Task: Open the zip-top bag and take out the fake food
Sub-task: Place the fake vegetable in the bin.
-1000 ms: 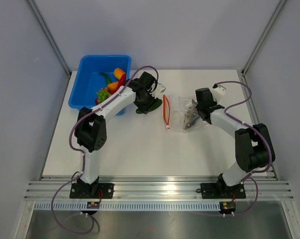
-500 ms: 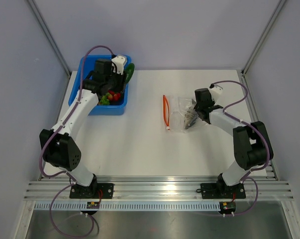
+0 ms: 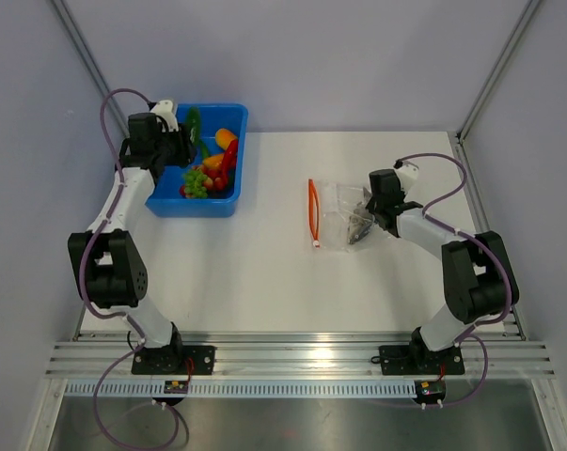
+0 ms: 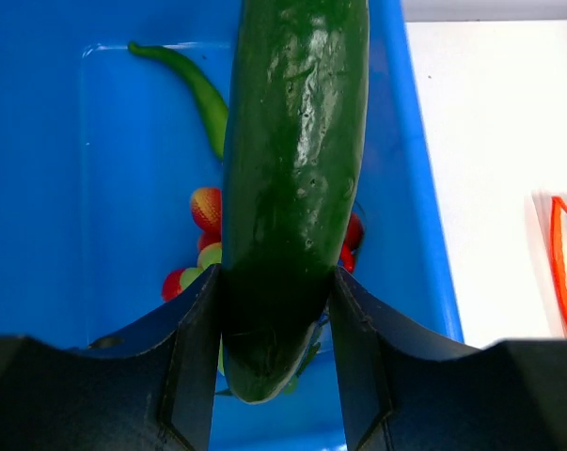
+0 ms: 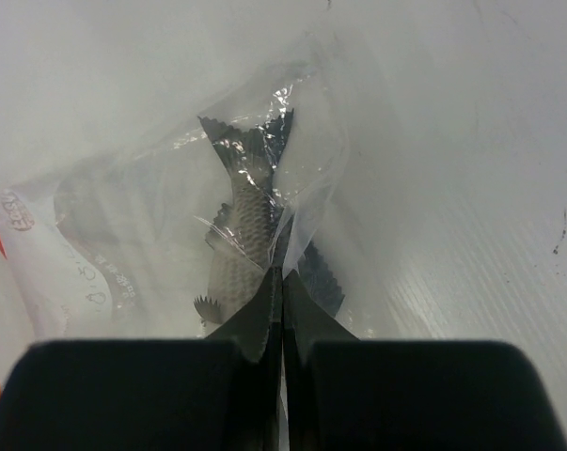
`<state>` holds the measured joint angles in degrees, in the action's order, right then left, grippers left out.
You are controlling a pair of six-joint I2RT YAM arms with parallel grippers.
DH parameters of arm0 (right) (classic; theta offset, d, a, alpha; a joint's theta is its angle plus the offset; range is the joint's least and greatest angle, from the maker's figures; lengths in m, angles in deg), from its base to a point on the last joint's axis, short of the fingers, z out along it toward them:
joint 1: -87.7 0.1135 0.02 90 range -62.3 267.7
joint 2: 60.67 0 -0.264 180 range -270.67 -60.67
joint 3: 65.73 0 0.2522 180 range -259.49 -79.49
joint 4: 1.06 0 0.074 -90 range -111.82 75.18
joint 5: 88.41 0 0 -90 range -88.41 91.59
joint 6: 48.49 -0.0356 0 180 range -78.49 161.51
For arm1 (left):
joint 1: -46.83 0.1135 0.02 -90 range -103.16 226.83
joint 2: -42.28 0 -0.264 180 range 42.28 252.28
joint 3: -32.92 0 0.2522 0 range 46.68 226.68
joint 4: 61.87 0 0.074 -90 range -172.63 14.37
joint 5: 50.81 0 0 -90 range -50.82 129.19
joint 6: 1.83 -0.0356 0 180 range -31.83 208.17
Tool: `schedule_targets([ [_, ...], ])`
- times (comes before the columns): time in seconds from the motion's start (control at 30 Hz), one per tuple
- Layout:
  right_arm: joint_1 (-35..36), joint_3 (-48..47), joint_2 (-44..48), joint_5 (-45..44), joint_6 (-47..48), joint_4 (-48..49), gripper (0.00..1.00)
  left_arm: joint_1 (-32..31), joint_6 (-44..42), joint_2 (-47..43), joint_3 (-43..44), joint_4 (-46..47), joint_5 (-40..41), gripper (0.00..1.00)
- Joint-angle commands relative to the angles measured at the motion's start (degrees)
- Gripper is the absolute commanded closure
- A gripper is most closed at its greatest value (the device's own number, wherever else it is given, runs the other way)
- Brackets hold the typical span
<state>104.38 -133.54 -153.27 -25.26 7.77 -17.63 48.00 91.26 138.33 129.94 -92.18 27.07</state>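
The green cucumber [image 4: 292, 188], one piece of the fake food, is clamped between the fingers of my left gripper [image 4: 275, 366] and hangs over the blue tub [image 4: 104, 169]. From above, the left gripper [image 3: 181, 134] is at the tub's back left with the cucumber [image 3: 195, 122] sticking out. The zip-top bag [image 3: 339, 211] lies on the table right of centre, its orange-red strip [image 3: 312, 211] to the left. My right gripper [image 5: 281, 282] is shut on a fold of the bag's clear plastic [image 5: 302, 202]. A grey fish [image 5: 241, 240] lies inside the bag.
In the tub [image 3: 170, 197] lie a green chilli [image 4: 194, 89], red pieces [image 4: 206, 209], green grapes [image 3: 196, 180] and an orange piece [image 3: 226, 137]. The bag's white label [image 5: 71, 258] shows at left. Frame posts stand at the table's back corners.
My left arm has swung from the table's middle leftward to the tub's back left, carrying the cucumber. The right arm and the bag have barely moved.
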Motion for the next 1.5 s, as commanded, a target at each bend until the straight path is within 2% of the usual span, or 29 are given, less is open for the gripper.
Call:
schedule_targets([
  [0.0, -0.4, -0.4, -0.6, 3.8, 2.5, 4.1, 1.0, 3.0, 3.2, 3.5, 1.1, 6.0, -6.4, 0.98],
  [0.13, -0.4, 1.2, 0.0, 6.2, 1.0, 6.8, 1.0, 6.2, 4.6, 9.4, 5.8, 3.3, -12.1, 0.86],
  [0.23, -0.4, 2.7, 0.8, 6.8, 0.1, 8.3, 1.0, 7.9, 5.2, 12.0, 7.5, 2.1, -12.4, 0.82],
  [0.37, -0.4, 3.2, 0.7, 5.3, 0.2, 8.6, 1.0, 8.1, 5.0, 11.4, 6.6, 3.3, -10.1, 0.57],
  [0.43, -0.3, 3.0, 0.5, 5.1, 0.4, 8.3, 1.0, 8.1, 5.1, 10.6, 5.7, 3.9, -9.0, 0.49],
  [0.47, -0.4, 2.9, 0.5, 5.0, 0.4, 8.2, 1.0, 8.1, 5.3, 10.6, 5.7, 4.0, -8.4, 0.33],
  [0.57, -0.4, 2.9, 0.9, 3.9, 0.2, 8.0, 1.0, 8.2, 5.5, 11.3, 6.8, 2.5, -6.3, 0.25],
  [0.6, -0.4, 3.2, 1.4, 3.7, 0.1, 8.2, 1.0, 8.4, 5.3, 11.1, 6.6, 2.8, -5.6, 0.06],
  [0.63, -0.4, 3.6, 1.6, 3.7, 0.1, 8.5, 1.0, 8.5, 5.3, 10.7, 6.6, 2.8, -5.4, 0.01],
  [0.83, -0.5, 4.7, 2.7, 3.4, 0.2, 9.3, 1.0, 9.1, 4.3, 8.1, 3.0, 6.7, -10.3, 0.01],
  [1.07, -0.5, 6.9, 3.4, 4.5, 0.1, 11.3, 1.0, 7.6, 3.9, 2.1, -2.2, 10.5, -9.9, 0.01],
  [1.27, -0.3, 9.5, 4.6, 2.9, -0.6, 13.6, 1.0, -0.7, 1.6, -2.1, -8.0, 11.9, -6.7, 0.03],
  [1.3, -0.4, 9.8, 5.2, 2.6, -0.7, 14.1, 1.0, -4.0, 1.6, -2.8, -8.6, 12.0, -6.6, 0.03],
  [1.47, -0.4, 10.1, 5.1, 4.6, 0.2, 15.2, 1.0, -11.6, 1.2, -2.6, -11.0, 10.8, -9.9, 0.04],
])
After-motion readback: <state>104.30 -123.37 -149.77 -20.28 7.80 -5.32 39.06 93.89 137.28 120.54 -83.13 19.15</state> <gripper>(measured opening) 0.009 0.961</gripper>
